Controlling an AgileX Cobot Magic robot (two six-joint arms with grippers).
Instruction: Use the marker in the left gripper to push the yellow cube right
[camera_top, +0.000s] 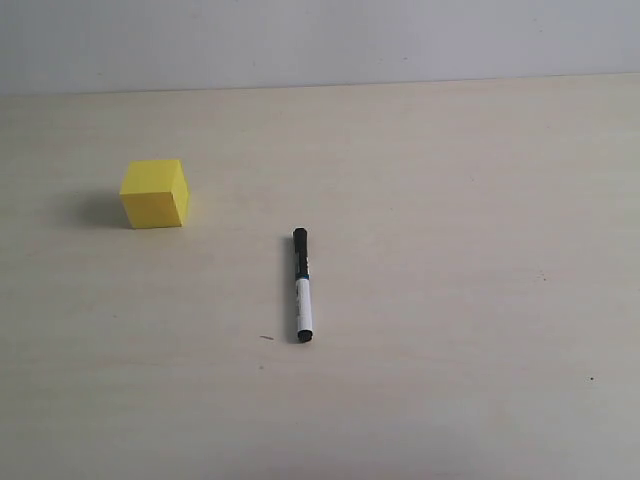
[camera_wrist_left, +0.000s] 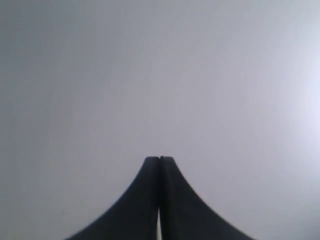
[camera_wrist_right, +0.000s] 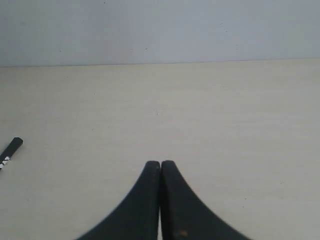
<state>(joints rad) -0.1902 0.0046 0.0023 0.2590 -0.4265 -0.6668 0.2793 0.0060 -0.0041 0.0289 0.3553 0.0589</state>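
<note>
Left of the marker, well apart, sits the yellow cube.

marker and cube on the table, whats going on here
Nothing is being handled yet. The marker lies flat on the table, apart from the yellow cube, which sits to its left in the exterior view. The left gripper is shut and empty, with neither thing in its view. The right gripper is shut and empty too.
</note>
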